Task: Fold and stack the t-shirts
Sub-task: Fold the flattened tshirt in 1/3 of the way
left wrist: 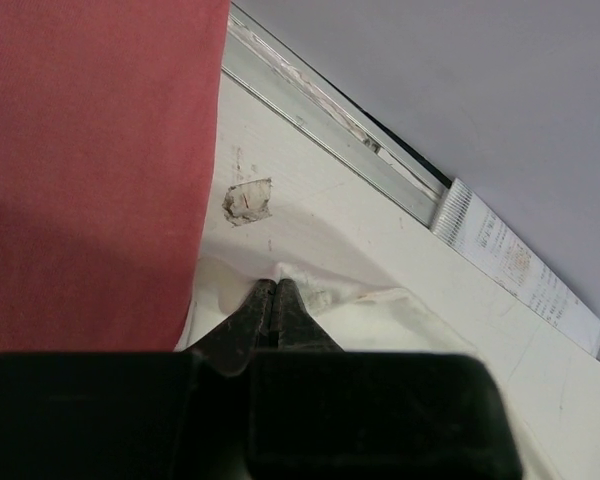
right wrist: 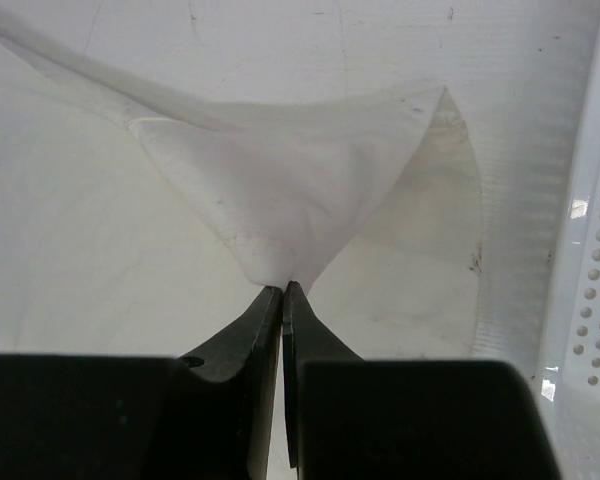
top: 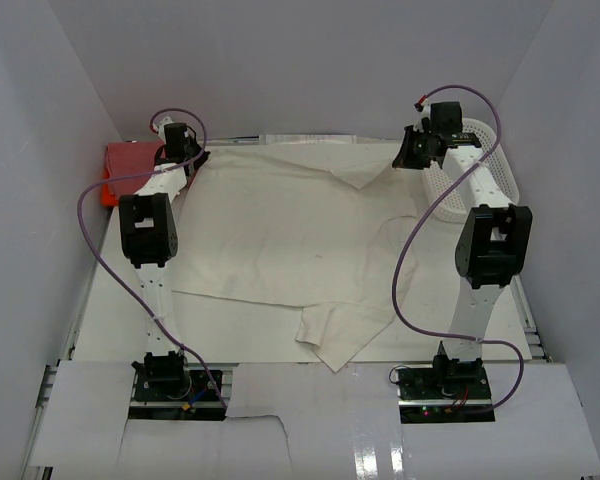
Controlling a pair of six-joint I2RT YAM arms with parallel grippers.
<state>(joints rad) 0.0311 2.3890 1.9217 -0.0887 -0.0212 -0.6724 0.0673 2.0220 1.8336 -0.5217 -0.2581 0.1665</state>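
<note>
cream t-shirt [top: 280, 230]: lying spread open across the middle of the table [top: 110, 320], one sleeve flopping toward the near edge, light creases running through it.
left gripper [left wrist: 273, 287]: jaws pressing together on the far-left corner of the cream t-shirt. Its wrist view is showing a small pucker of cloth caught at the tips, which the arm is hiding from overhead.
right gripper [right wrist: 282, 290]: jaws clamping shut on the far-right corner. Its wrist view is showing the cloth rising in a tented point up to the tips; from above only a lifted flap is showing.
pink-red t-shirt [top: 130, 160]: sitting folded at the table's far-left corner, just beside the left gripper and filling the left side of that wrist view.
orange t-shirt [top: 106, 195]: peeking out as a thin edge beneath the pink-red t-shirt, in the overhead view only.
basket [top: 500, 165]: standing at the far right, just beside the right gripper. The right wrist view is catching only its perforated wall.
metal rail [left wrist: 320, 130]: running along the far table edge, showing clearly only in the left wrist view.
</note>
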